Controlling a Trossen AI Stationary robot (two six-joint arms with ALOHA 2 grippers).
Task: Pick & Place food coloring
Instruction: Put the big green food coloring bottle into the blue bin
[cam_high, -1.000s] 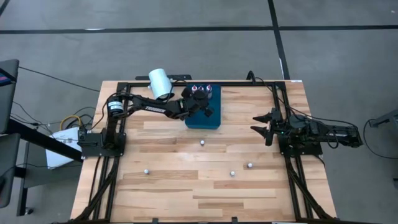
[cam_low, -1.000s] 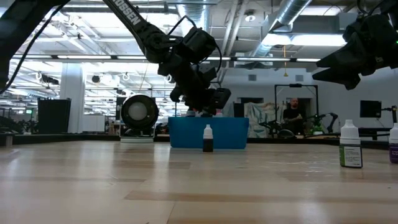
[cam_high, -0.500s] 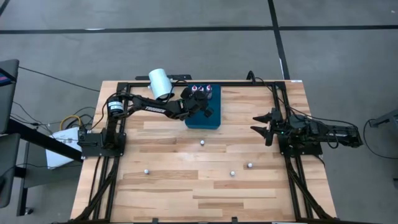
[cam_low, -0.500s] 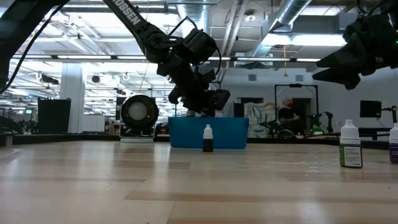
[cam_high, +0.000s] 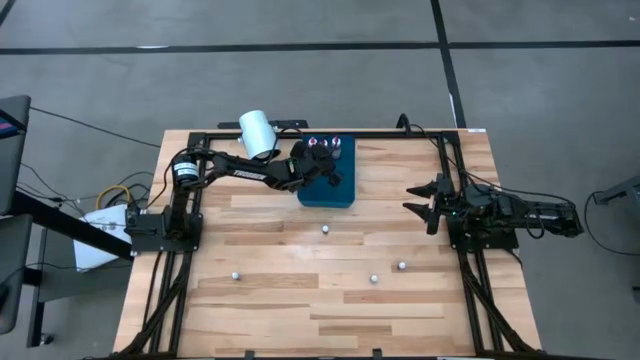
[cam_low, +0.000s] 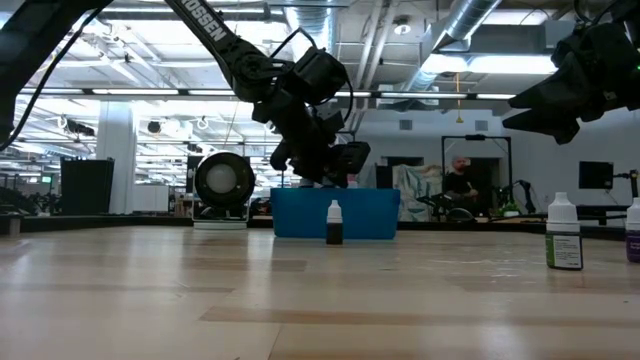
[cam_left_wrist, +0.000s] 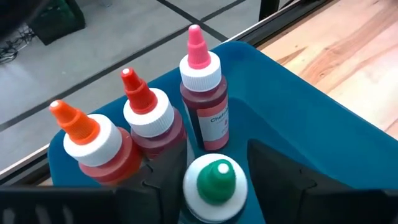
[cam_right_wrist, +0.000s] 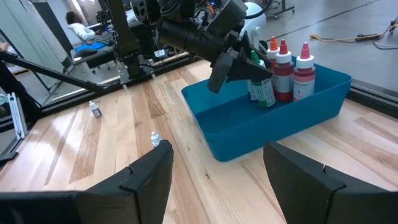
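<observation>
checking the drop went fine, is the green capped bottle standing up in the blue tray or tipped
Upright, inside the blue tray: the green-capped bottle stands cap up between the left end effector's fingers, beside three other upright bottles.

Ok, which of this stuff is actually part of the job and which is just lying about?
Job: blue tray, apparently the drop-off; bottles standing in it; four loose bottles on the table; left hand over the tray.
Lying about: white cylinder beside the tray; right hand, waiting at its side.
</observation>
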